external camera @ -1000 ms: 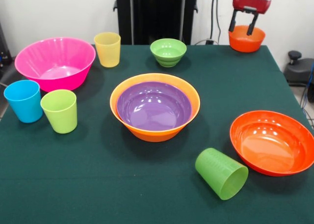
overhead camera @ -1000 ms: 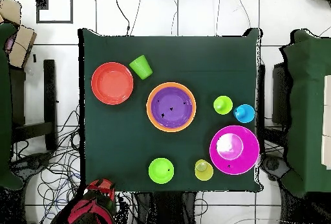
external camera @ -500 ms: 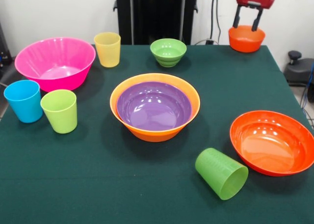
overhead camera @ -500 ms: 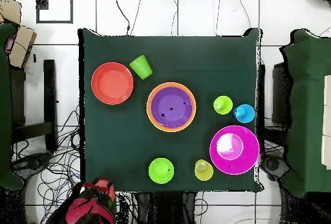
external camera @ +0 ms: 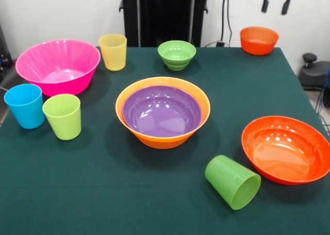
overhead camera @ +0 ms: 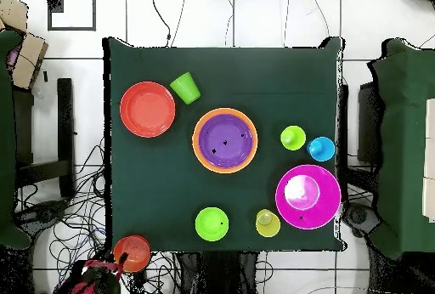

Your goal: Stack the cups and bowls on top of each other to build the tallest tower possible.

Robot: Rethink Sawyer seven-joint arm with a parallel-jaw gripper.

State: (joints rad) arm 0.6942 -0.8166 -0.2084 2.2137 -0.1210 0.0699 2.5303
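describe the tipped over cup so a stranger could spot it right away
Find the wide shallow red-orange bowl at one side of the green table. Beside its rim lies the darker green cup. It is the only cup on its side; the other three stand upright.

At the tabletop's (external camera: 103, 199) middle we see the medium bowl (external camera: 162, 113) nested in a large bowl (external camera: 164, 139), with a small bowl (external camera: 177, 54) behind. To the right lies the shallow bowl (external camera: 286, 148), with a tipped cup (external camera: 233, 182) beside it. The other large bowl (external camera: 58, 65) sits at the left, two upright cups (external camera: 62, 116) in front of it.
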